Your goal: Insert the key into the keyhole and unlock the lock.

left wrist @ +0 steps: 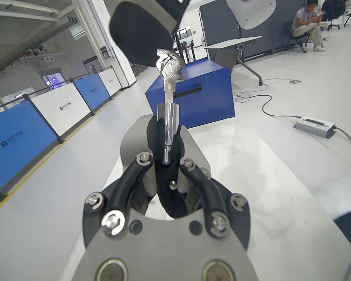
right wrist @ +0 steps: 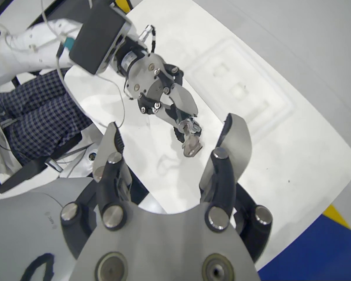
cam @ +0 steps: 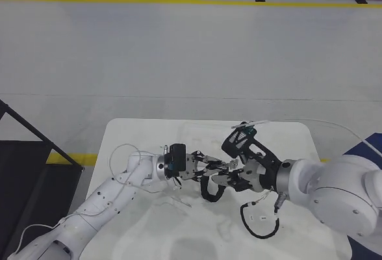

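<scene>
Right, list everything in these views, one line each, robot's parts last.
table: one, white, in front of the robot.
lock: one, chrome cylinder on black body, held over the table.
key: one, silver, blade in the lock's keyhole, head sticking out.
box: one, blue, on the floor beyond the table.
power adapter: one, grey with black cable, on the floor near the box.
barrier panels: several, blue and white, along the far floor.
left hand: one, silver and black, shut on the lock.
right hand: one, silver and black, open, facing the key's head.
</scene>
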